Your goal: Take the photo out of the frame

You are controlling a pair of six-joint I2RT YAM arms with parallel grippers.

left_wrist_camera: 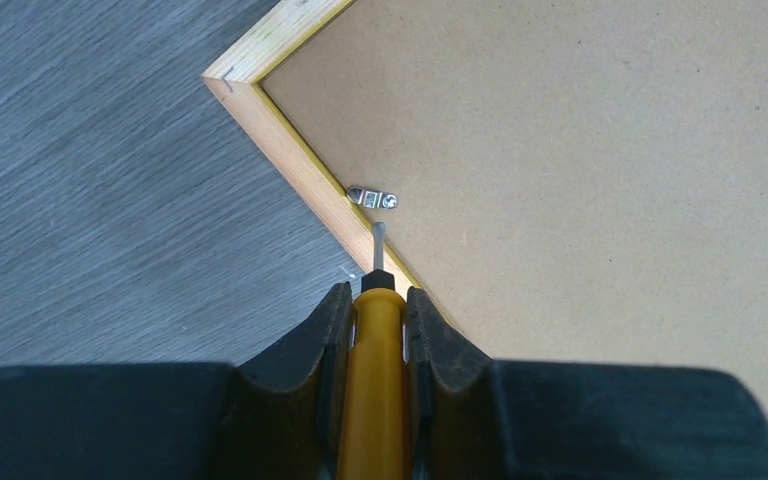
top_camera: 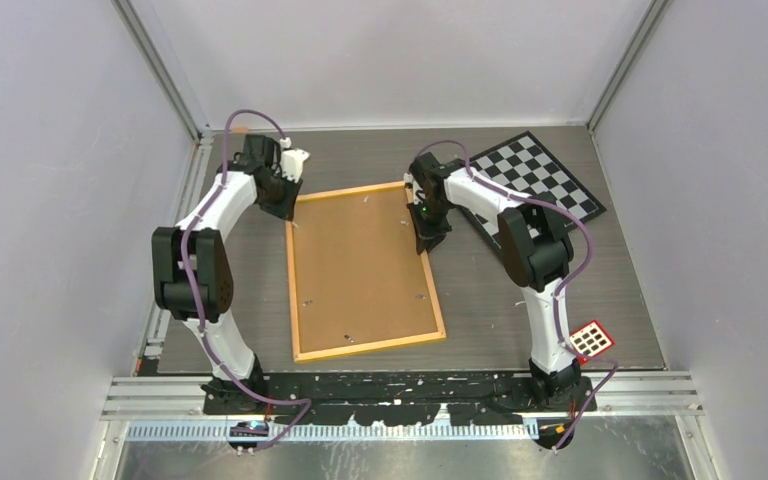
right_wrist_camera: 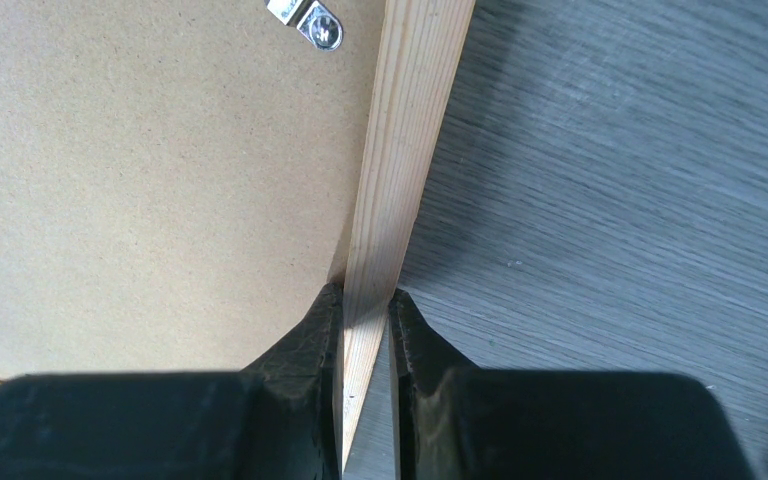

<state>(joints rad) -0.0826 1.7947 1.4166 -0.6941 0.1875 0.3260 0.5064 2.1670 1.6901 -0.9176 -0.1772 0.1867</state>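
Frame (top_camera: 291,290) is laid back-up on the bench (top_camera: 480,300), centre of the overhead view. Left claw (left_wrist_camera: 377,292) is closed on a yellow-handled screwdriver (left_wrist_camera: 375,350); its tip is held just beside a metal clip (left_wrist_camera: 373,197) near the frame's upper-left corner. Right claw (right_wrist_camera: 365,291) is clamped on the frame's right border.

**Robotics laboratory test cell.** Plain pale walls (top_camera: 40,200) joined by aluminium posts (top_camera: 163,70) enclose a grey desk (top_camera: 520,300). A checkerboard (top_camera: 545,180) and a red-edged marker card (top_camera: 593,340) (both printed grid patterns) lie near two white robot arms (top_camera: 222,205) mounted on a slotted metal rail (top_camera: 650,392).
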